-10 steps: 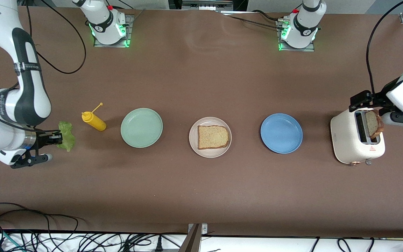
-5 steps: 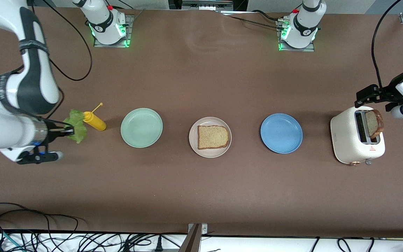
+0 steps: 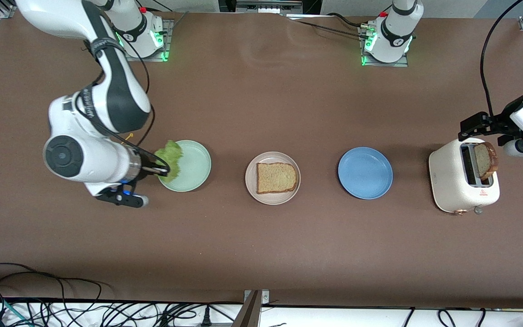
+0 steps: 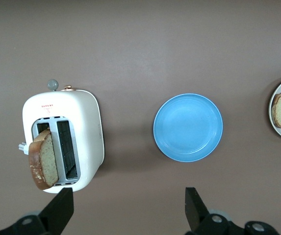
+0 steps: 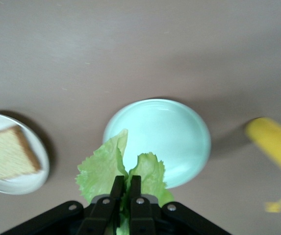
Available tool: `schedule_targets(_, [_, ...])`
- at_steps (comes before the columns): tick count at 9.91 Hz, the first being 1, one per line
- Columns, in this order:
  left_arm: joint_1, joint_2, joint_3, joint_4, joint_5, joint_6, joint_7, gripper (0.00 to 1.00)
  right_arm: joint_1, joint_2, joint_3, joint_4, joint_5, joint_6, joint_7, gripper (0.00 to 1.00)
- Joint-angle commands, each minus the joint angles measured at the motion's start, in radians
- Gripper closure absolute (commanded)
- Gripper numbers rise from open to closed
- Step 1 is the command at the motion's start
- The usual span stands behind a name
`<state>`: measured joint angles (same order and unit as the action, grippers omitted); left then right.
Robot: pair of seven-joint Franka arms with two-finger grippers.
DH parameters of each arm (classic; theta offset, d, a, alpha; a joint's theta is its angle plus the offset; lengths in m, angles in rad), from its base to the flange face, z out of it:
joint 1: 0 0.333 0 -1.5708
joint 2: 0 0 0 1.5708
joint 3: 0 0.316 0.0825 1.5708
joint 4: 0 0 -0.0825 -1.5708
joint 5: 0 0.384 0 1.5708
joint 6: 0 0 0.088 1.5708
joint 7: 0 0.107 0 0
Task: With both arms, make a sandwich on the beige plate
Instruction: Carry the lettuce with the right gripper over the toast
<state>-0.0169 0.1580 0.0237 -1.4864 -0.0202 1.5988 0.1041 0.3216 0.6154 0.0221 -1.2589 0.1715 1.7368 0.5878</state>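
Note:
My right gripper (image 3: 164, 170) is shut on a ruffled green lettuce leaf (image 3: 171, 156) and holds it in the air over the rim of the mint-green plate (image 3: 192, 167). The pinched lettuce leaf (image 5: 100, 170) fans out past the right gripper (image 5: 125, 184) in the right wrist view. The beige plate (image 3: 273, 198) lies mid-table with one bread slice (image 3: 276, 177) flat on it. A second bread slice (image 3: 486, 160) stands in the white toaster (image 3: 463, 184). My left gripper (image 3: 470, 127) hangs open above the toaster (image 4: 62, 139), holding nothing; the left gripper (image 4: 126, 210) shows wide apart.
A blue plate (image 3: 365, 173) lies between the beige plate and the toaster. A yellow squeeze bottle (image 5: 273, 145) lies beside the mint-green plate toward the right arm's end, mostly hidden by the right arm in the front view. Cables hang along the table's near edge.
The right arm lifted the lettuce off the table at its end and carried it past the yellow bottle to the mint-green plate. The left gripper rose slightly off the toaster, then held still.

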Motion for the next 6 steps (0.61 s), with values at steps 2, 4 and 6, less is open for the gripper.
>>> schedule_targets(2, [0.002, 0.003, -0.005, 0.005, 0.032, -0.013, 0.002, 0.0, 0.129, 0.078, -0.007, 0.013, 0.034, 0.159, 0.264, 0.91])
schedule_targets(4, [0.002, 0.006, -0.005, 0.005, 0.032, -0.013, 0.002, 0.0, 0.194, 0.119, -0.001, 0.013, 0.046, 0.31, 0.428, 0.91])
schedule_targets(6, [0.002, 0.006, -0.005, 0.005, 0.032, -0.013, 0.002, 0.0, 0.275, 0.168, -0.001, 0.013, 0.048, 0.444, 0.594, 0.91])
